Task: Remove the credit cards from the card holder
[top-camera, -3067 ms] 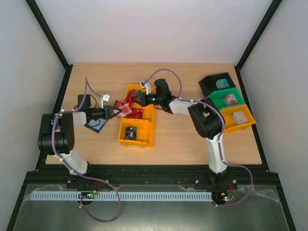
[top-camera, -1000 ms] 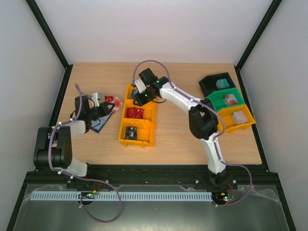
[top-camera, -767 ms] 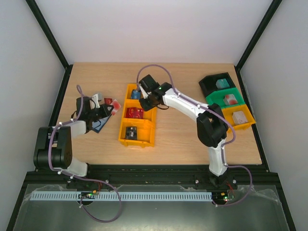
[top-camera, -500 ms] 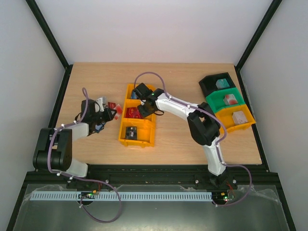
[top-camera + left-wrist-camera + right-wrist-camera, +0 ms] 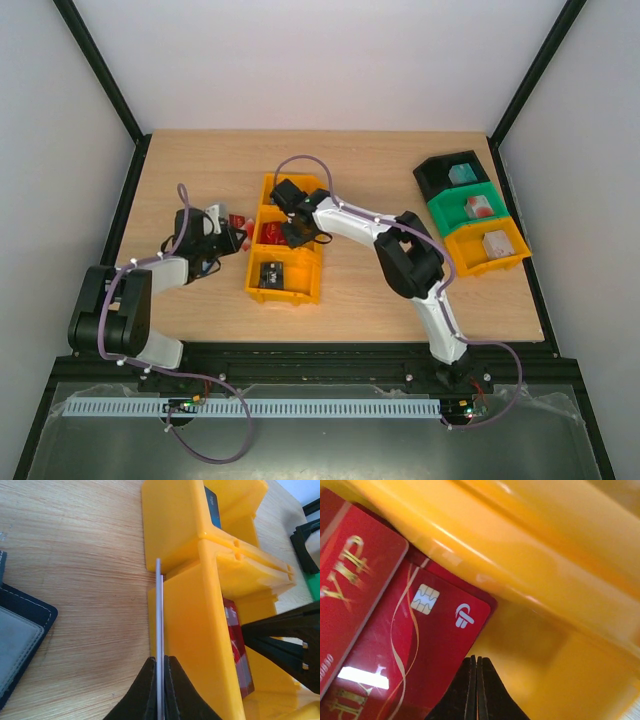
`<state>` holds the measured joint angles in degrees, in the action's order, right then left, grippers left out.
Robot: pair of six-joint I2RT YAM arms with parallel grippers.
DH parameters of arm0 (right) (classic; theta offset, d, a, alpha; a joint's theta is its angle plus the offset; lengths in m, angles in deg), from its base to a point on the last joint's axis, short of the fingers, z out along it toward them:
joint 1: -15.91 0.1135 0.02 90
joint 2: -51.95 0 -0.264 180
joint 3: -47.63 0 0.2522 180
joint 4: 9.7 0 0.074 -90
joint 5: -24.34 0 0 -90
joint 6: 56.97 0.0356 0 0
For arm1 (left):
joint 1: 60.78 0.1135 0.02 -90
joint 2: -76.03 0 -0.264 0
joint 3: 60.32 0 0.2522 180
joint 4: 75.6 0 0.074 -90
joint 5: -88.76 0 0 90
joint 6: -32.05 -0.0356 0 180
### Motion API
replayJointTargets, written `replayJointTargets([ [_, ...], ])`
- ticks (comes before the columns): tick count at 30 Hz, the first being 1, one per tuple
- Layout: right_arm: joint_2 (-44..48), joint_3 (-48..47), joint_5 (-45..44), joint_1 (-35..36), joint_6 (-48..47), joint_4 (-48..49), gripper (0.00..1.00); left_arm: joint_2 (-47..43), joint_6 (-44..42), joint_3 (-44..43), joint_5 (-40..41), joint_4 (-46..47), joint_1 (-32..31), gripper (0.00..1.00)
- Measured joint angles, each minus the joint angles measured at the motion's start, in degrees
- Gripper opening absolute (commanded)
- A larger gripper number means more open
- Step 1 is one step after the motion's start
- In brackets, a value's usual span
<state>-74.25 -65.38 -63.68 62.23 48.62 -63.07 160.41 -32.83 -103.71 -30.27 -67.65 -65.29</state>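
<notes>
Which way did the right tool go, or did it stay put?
Yes, it moved. The right tool came nearer along the yellow bin, from the far compartment to the middle one, above the red cards.

This is a robot laboratory cell. A black frame (image 5: 100, 72) with white panels (image 5: 320, 60) encloses a wooden tabletop (image 5: 200, 160). A left arm (image 5: 140, 290) and a right arm (image 5: 435, 300), both cabled, are bolted at its near edge.

Table (image 5: 380, 160), 3-compartment bin (image 5: 283, 297) left of centre, card holder (image 5: 20, 630) on table left of bin, held card (image 5: 159, 620) between them, just beside bin's left wall, cards (image 5: 435, 645) in middle compartment, far-compartment card (image 5: 212, 505), near-compartment card (image 5: 270, 273), row of 3 small bins (image 5: 470, 210) at right edge.
</notes>
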Motion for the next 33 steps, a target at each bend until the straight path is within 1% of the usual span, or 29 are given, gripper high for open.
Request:
replayJointTargets([
  [6,-4.5,-6.6,5.4,0.6,0.4,2.9,0.02,0.0,0.7,0.5,0.6,1.1,-1.7,0.02],
  [12,-4.8,-7.4,8.5,0.7,1.6,5.3,0.02,0.4,2.1,0.5,1.6,2.8,-3.2,0.02],
  [19,-4.9,-8.0,7.0,1.7,1.6,5.3,0.02,0.4,1.9,0.4,3.0,2.3,-3.1,0.02],
  [28,-4.8,-7.9,0.8,1.7,1.5,2.3,0.03,-0.4,-3.4,-2.4,3.2,-1.9,1.4,0.02],
  [33,-4.0,-7.8,2.5,1.3,1.3,2.2,0.04,-1.3,-4.5,-2.5,3.1,-2.0,1.9,0.02],
])
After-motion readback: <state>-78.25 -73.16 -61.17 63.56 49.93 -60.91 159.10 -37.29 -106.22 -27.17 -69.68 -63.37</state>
